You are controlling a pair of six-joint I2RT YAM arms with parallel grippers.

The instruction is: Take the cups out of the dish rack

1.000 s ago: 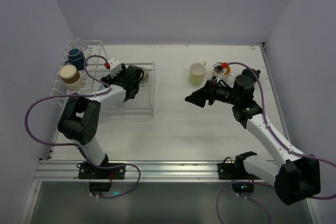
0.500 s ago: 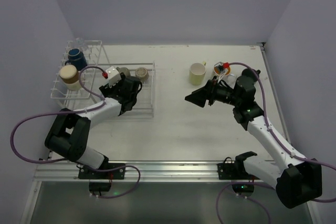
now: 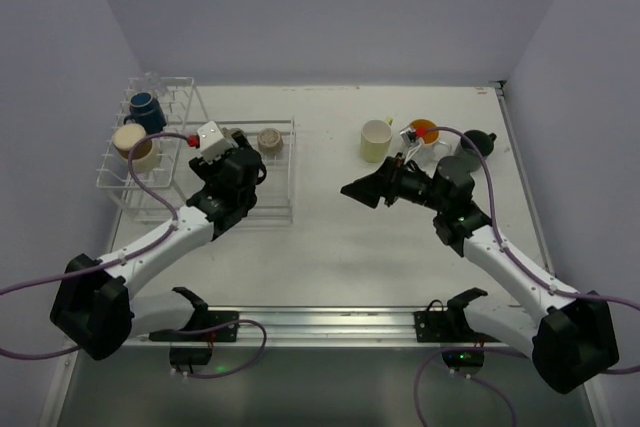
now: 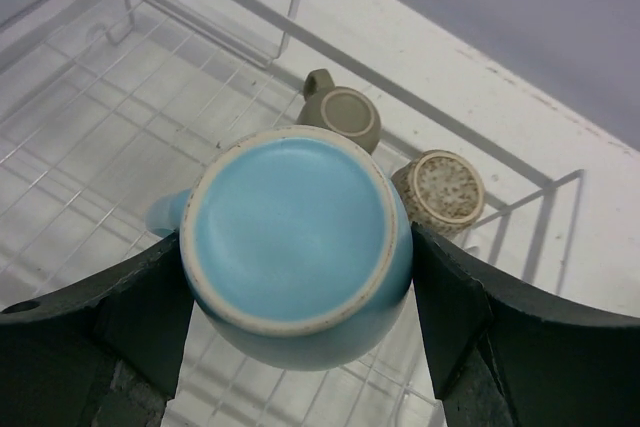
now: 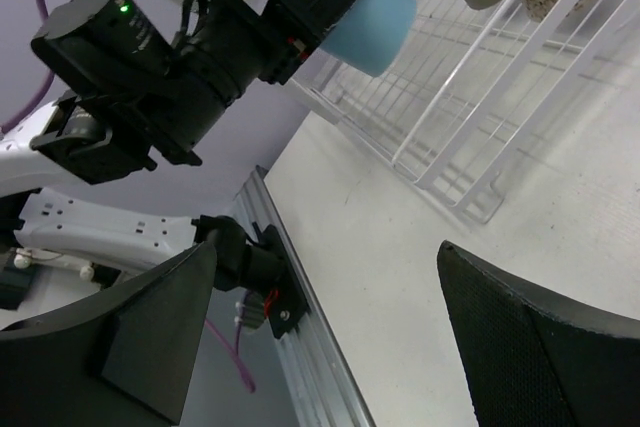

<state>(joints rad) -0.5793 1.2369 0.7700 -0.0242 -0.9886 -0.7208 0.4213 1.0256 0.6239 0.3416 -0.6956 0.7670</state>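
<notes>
Enclosure: pale lilac walls on three sides of a white worktop; both arms reach in from the near edge.

Dish rack: stands at the left of the worktop; the taller pronged part is at the far left, with the low basket section joined on its right.

Left tool: positioned over the basket section; its two dark fingers are clamped on the light blue cup, one on each side of the body; the cup's flat base with its pale foot ring faces the wrist camera; a stub of handle shows at the left; the right wrist view shows the cup projecting beyond the fingers, clear of the wire floor.

Remaining in the rack: a plain grey-brown cup and a speckled grey-brown cup, side by side at the far edge of the basket, just beyond the held cup; a navy cup in the pronged part, with a cream cup on its near side.

Out of the rack, on the worktop at far right: a pale yellow-green cup, upright; a white cup with orange inside just right of it; a dark green cup further right; all three stand apart from one another.

Right tool: held above the middle of the worktop, pointing left toward the rack; fingers spread wide apart with nothing between them; well apart from the rack and from the three cups behind it.
</notes>
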